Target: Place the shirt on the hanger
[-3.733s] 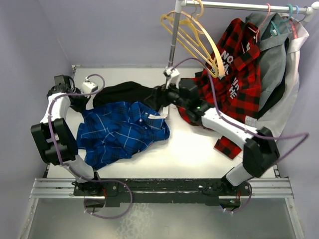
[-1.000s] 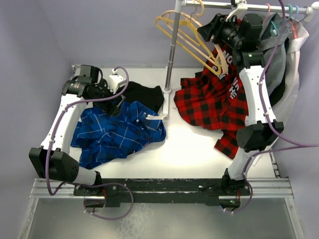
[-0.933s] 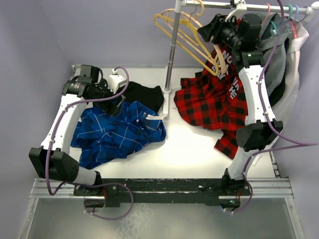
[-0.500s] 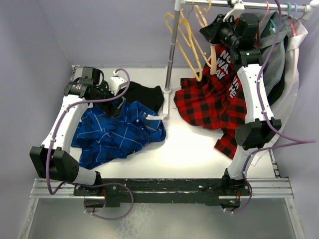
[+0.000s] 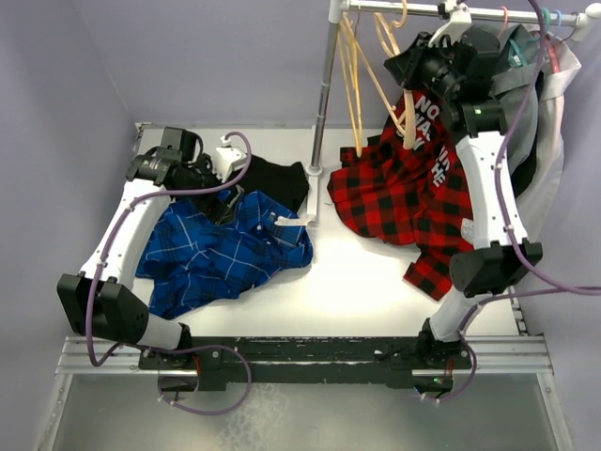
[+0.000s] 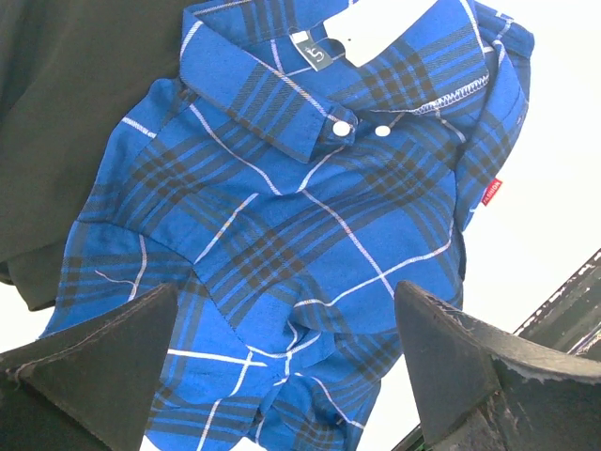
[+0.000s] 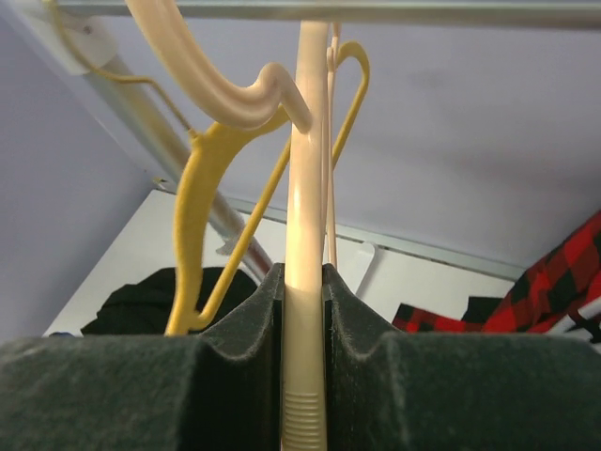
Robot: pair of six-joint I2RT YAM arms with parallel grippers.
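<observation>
Two arms are far apart. Up high, the right gripper [image 7: 305,315] is squeezed tight on the pale hanger [image 7: 306,188], which stands straight up and down under the rail [image 5: 404,8]. Way down to the left, the blue shirt [image 5: 221,252] lies rumpled on the table [image 5: 357,282]. The left gripper [image 6: 282,376] hangs wide open right above it. A yellow hanger [image 7: 199,216], the pole [image 5: 325,94] and the red shirt [image 5: 404,197] are close by, so I think the pale hanger must come clear of them first.
</observation>
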